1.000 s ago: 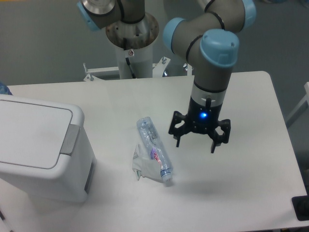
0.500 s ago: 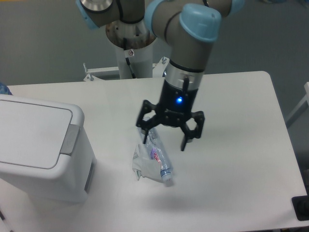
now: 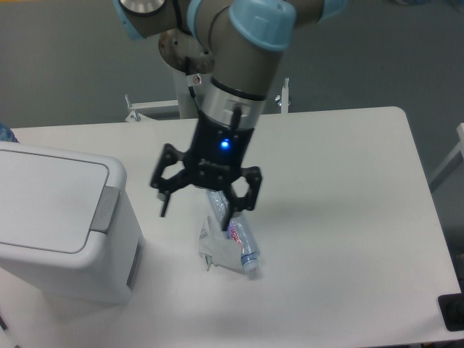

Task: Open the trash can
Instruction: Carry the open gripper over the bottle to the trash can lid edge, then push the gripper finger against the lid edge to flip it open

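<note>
The trash can (image 3: 61, 221) sits with its lid flat and grey push tab (image 3: 106, 209) untouched as the empty, spread claw (image 3: 197, 204) hovers above the worktop (image 3: 348, 217) beside it, opening not yet begun.

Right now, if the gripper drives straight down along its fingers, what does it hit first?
Probably the crushed bottle, under the right-hand finger of the gripper; the other finger would meet bare table. Depth is unclear from this view.

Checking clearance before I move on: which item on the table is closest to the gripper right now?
The white trash can, just left of the open gripper. The crushed clear bottle lies farther off, well below the gripper.
</note>
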`<state>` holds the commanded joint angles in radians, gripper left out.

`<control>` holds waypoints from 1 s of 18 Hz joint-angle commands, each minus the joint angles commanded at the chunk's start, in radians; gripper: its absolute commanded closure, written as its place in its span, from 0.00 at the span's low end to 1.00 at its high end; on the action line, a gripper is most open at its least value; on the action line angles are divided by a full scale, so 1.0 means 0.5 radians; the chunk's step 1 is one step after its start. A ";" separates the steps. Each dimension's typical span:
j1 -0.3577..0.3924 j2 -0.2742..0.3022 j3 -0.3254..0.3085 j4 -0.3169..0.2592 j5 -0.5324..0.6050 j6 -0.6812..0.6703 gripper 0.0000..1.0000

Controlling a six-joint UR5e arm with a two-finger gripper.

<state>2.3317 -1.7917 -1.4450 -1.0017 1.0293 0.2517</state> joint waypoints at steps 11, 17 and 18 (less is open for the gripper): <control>-0.074 -0.049 -0.061 -0.018 0.025 -0.055 0.00; -0.074 -0.022 -0.138 -0.015 0.034 -0.052 0.00; -0.074 -0.015 -0.138 -0.018 0.031 -0.052 0.00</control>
<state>2.2948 -1.7994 -1.5140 -1.0109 1.0447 0.2255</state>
